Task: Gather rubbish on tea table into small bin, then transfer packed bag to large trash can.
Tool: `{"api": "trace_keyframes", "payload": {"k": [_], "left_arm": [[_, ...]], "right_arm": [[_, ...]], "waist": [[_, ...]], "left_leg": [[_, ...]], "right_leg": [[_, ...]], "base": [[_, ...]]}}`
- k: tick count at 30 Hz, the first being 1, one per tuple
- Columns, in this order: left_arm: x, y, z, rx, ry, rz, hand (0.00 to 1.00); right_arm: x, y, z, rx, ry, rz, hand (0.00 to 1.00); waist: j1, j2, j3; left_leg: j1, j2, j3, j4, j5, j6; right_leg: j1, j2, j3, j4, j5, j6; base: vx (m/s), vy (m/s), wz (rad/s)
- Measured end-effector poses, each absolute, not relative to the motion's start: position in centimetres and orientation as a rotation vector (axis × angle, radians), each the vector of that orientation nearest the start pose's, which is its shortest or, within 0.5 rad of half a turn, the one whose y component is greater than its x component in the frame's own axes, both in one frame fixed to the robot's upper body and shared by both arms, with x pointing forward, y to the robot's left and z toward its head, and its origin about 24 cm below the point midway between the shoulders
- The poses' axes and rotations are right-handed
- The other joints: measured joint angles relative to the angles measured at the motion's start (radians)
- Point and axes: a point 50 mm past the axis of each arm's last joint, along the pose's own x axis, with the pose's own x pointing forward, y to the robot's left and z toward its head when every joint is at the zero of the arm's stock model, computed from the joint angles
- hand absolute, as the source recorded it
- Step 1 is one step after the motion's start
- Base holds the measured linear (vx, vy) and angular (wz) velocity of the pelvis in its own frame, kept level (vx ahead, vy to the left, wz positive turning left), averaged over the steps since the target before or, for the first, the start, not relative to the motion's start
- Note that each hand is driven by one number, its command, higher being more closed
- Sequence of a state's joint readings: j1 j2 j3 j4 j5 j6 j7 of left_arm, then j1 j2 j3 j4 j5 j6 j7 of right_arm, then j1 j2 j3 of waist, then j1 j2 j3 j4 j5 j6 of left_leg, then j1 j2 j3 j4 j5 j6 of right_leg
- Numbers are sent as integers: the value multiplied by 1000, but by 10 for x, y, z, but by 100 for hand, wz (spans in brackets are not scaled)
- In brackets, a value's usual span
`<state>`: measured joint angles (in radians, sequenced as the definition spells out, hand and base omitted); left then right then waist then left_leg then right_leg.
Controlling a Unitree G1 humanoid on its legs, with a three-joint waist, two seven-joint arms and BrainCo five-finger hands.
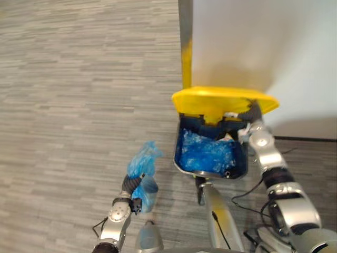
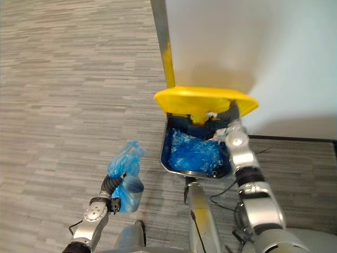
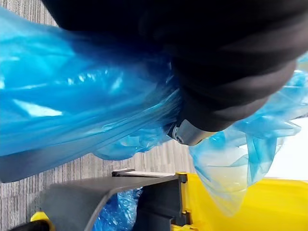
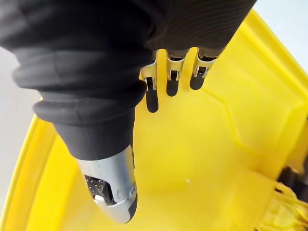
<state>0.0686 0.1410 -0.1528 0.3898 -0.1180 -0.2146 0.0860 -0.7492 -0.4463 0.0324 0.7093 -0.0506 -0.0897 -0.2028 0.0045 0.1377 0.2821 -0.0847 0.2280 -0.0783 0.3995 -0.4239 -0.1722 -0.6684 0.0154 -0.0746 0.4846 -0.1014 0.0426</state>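
Left eye view: carries the packed blue bag clear of the grey floor in the left hand, just beside the large trash can but short of its mouth. Props the yellow lid up with the right hand, baring a blue liner inside, with a white wall behind.

Right eye view: gives the same layout, with the bag apart from the can's rim.

Left wrist view: clamps round the bag's gathered neck, plastic bunching under the dark cover.

Right wrist view: presses straight fingers against the lid's underside, thumb apart, clasping nothing.

Looks like the last step, the transfer to the can. Calls next for swinging the bag across over the open mouth, lid propped, then letting go.
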Motion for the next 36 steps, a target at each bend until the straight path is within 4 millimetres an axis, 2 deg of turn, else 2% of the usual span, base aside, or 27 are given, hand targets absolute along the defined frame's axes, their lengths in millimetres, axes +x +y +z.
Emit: {"api": "trace_keyframes", "payload": {"k": [2,4,7,8,9,10,12,13,15,18,20,22,24,28,30,31,34,35,36], "left_arm": [[225,149,-30,35,186,-51,100],[236,134,-12,13,98,-120,100],[237,122,5,-16,22,-173,100],[239,116,11,-26,-3,-205,100],[241,106,20,-39,-38,-260,100],[242,101,25,-39,-58,-285,100],[243,79,58,-105,-197,-389,100],[245,73,67,-109,-234,-423,100],[254,46,100,-128,-362,-536,100],[263,29,130,-131,-475,-590,100],[268,23,140,-131,-511,-589,100],[280,22,137,-97,-490,-563,100],[295,25,126,-31,-435,-515,100],[330,48,106,152,-317,-370,100],[342,55,107,216,-296,-326,100],[349,61,105,246,-272,-292,100],[361,70,101,297,-222,-240,100],[365,74,97,321,-192,-220,0],[368,77,94,353,-169,-214,0]], "right_arm": [[382,-237,152,-492,-158,-261,0],[383,-232,149,-509,-149,-240,0],[386,-222,152,-536,-165,-202,0],[387,-220,157,-536,-179,-198,0],[388,-222,163,-544,-194,-202,0],[388,-223,164,-552,-194,-202,0],[393,-213,179,-573,-237,-176,0],[394,-213,181,-572,-242,-177,0],[396,-209,187,-578,-257,-167,0],[398,-201,190,-601,-267,-128,0],[398,-201,192,-601,-273,-129,0],[399,-198,200,-601,-294,-128,0],[401,-193,211,-607,-326,-120,0],[398,-176,250,-613,-473,-92,0],[398,-175,257,-619,-494,-94,0],[398,-174,258,-621,-501,-91,0],[398,-172,261,-624,-510,-87,0],[397,-169,263,-633,-522,-76,0],[395,-163,267,-637,-548,-59,0]], "waist": [[-2,-2,7],[-9,-17,23],[-10,-13,32],[-9,-3,51],[-25,-4,75],[-40,-11,77],[-25,8,91],[-22,8,92],[-23,6,99],[-49,0,117],[-53,-3,127],[-57,-6,132],[-65,-11,146],[-87,-32,209],[-91,-33,231],[-92,-35,233],[-91,-45,240],[-93,-49,242],[-94,-50,242]], "left_leg": [[-5,0,26,27,-9,-12],[-1,0,24,32,-9,-12],[-26,11,40,55,-28,-24],[-27,31,49,55,-39,-12],[-22,30,41,51,-40,-14],[-19,22,33,47,-39,-17],[-24,17,0,36,-27,-39],[-27,16,-5,40,-26,-41],[-33,14,-7,61,-25,-43],[-48,2,6,66,-12,-57],[-49,-2,11,64,-14,-53],[-59,-3,13,64,-14,-53],[-64,-3,14,63,-13,-56],[-113,-6,28,73,-11,-59],[-125,-8,30,76,-8,-59],[-145,-8,31,84,-6,-59],[-174,-13,36,95,-6,-58],[-187,-17,38,100,-7,-57],[-203,-18,42,107,-9,-55]], "right_leg": [[23,17,-33,-38,19,-10],[39,18,-47,-53,24,-7],[42,20,-61,-86,48,4],[58,24,-68,-111,61,23],[48,23,-5,-11,88,-40],[68,16,19,-22,63,-37],[62,40,5,-56,79,-43],[58,43,4,-55,79,-43],[56,40,-4,-51,79,-43],[55,19,-4,-45,86,-32],[54,14,3,-51,92,-22],[50,14,5,-64,100,-17],[47,17,5,-73,106,-12],[2,17,15,-78,121,-21],[-11,17,16,-85,128,-25],[-28,17,16,-84,138,-40],[-59,14,22,-75,140,-43],[-73,11,26,-72,140,-43],[-89,10,30,-69,140,-43]], "base": [[-14,-56,18],[-54,-39,15],[-136,9,-24],[-147,1,9],[-76,-19,39],[-6,-34,36],[42,-47,-6],[10,-41,-12],[-3,-12,-4],[-40,25,2],[-24,17,1],[-4,15,-4],[0,0,0],[33,-8,-8],[84,5,-3],[87,9,-4],[74,11,-4],[58,7,-4],[50,4,-6]]}}
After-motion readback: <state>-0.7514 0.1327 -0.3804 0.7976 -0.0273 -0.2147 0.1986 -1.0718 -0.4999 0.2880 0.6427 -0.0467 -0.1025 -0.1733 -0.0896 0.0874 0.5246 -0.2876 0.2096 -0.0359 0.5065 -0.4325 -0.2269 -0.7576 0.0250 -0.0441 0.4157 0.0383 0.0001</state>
